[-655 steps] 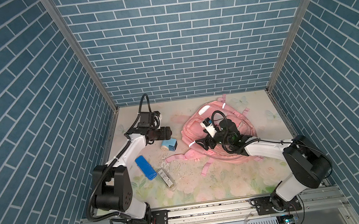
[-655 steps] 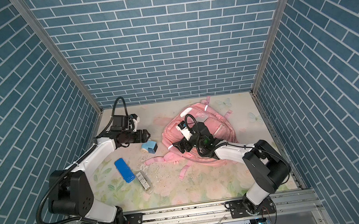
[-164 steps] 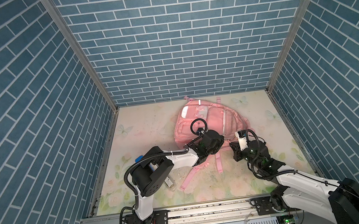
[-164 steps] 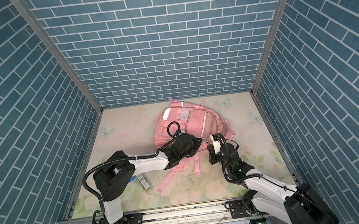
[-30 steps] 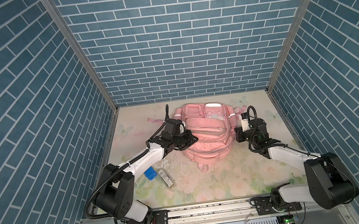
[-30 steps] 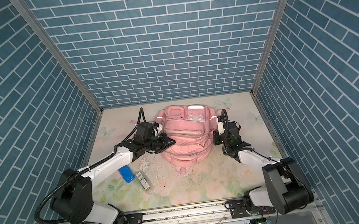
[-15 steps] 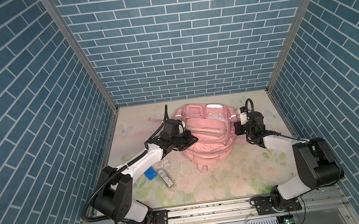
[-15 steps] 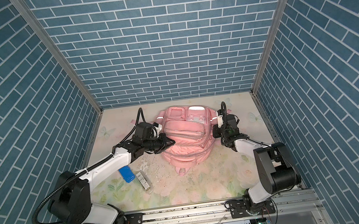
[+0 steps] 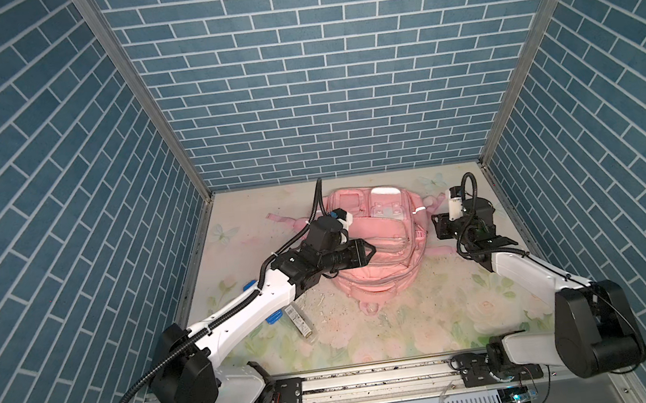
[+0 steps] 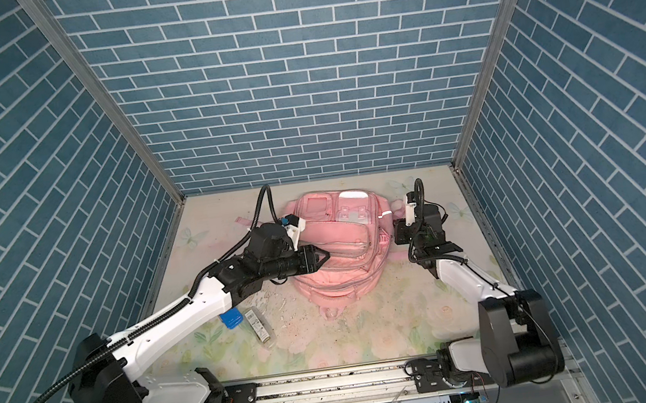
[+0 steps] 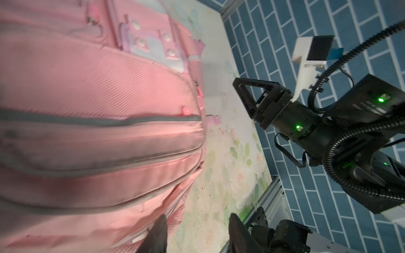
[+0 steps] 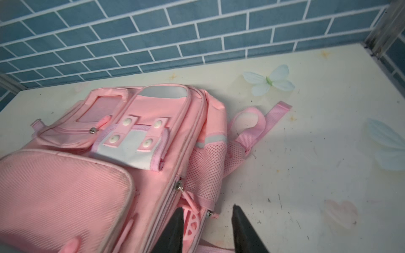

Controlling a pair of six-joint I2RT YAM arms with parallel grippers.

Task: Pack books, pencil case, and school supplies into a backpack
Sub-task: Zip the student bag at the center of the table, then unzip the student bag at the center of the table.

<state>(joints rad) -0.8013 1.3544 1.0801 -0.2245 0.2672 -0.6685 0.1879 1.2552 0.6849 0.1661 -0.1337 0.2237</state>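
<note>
Fingers of L gripper apart, by backpack side. R gripper fingers apart too, pink zipper pull btwn them. Backpack flat on table, btwn both arms.

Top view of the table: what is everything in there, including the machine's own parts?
backpack: one, pale pink, lying at the table's far middle
flat box: one, blue, near-left of the backpack, partly under the left arm
small case: one, clear with white label, beside the blue box
table: one, pale floral print
walls: three, blue brick pattern
left arm: one, white and black
right arm: one, white and black
left gripper: one, black, open at the backpack's edge
right gripper: one, black, open by a zipper pull
</note>
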